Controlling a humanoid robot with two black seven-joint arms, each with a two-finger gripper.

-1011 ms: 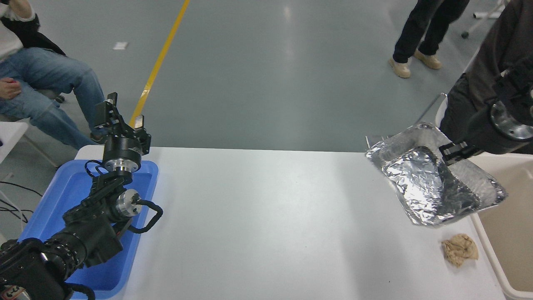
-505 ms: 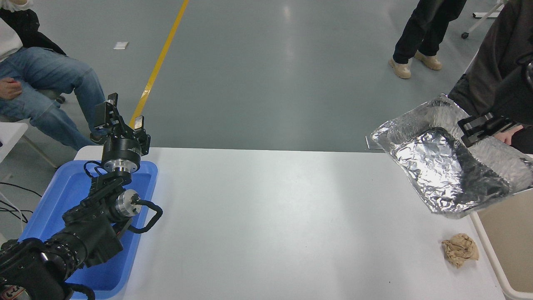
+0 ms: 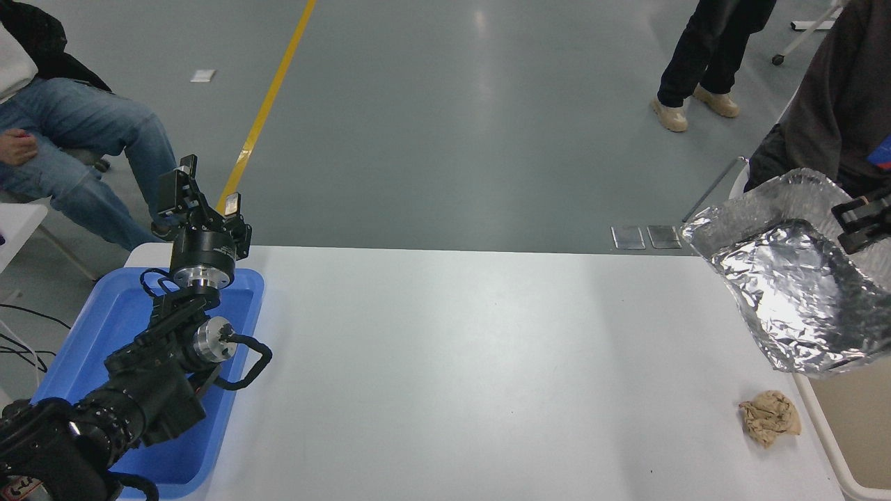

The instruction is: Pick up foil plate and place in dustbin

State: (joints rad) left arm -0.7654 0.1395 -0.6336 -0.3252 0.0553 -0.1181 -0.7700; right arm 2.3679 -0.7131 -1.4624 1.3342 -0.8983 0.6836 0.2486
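Item: foil plate point(image 3: 800, 292). Crinkled silver tray, held clear of the white table point(image 3: 473, 362) at the picture's right edge, tilted with its shiny inner face toward the camera. Its far rim rises near a dark-clothed person point(image 3: 835, 104); its lower edge hangs over the table's right border and over the near rim of the dustbin point(image 3: 828, 431).

Item: right gripper point(image 3: 863, 223). Only its black tip enters from the right edge. The jaws are closed narrowly on the foil plate's upper right rim, the foil passing between them; the tray hangs down and to the left of the grip.

Item: dustbin. Beige bin at the lower right corner, beside the table's right edge. Only a strip of its thick rim and part of the inner wall show. Contents cannot be told from this view.

Item: blue tray point(image 3: 125, 327). Shallow plastic tray on the table's left end. The left arm lies across it, so much of its floor is hidden; the visible part holds nothing else.

Item: left gripper point(image 3: 202, 202). Parked at the lower left, pointing up over the tray's far edge, its two fingers standing apart with nothing between them.

Item: brown paper ball point(image 3: 769, 417). Small crumpled lump on the table near the right edge, below the foil plate and just beside the dustbin's rim.

Item: seated person point(image 3: 76, 139) in jeans, far left.
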